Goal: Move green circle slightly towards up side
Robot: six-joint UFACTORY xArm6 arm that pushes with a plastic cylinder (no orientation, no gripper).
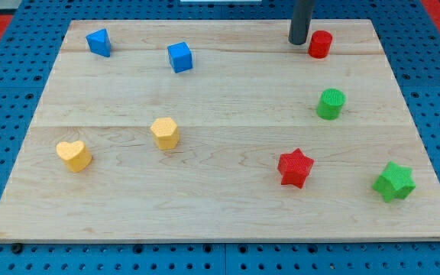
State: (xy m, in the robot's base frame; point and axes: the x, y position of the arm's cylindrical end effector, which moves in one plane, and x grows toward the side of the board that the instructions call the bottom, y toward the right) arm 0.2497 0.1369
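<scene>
The green circle (330,103) is a short green cylinder standing on the wooden board (220,191), at the view's right, a little above mid-height. My tip (299,42) is the lower end of a dark rod coming down from the view's top edge. It rests near the board's top edge, just left of a red cylinder (320,44). The tip is above and slightly left of the green circle, well apart from it.
A blue triangular block (98,42) and a blue cube (179,56) sit at the top left. A yellow hexagon (164,133) and a yellow heart (74,155) lie at the left. A red star (295,167) and a green star (393,181) lie at the bottom right.
</scene>
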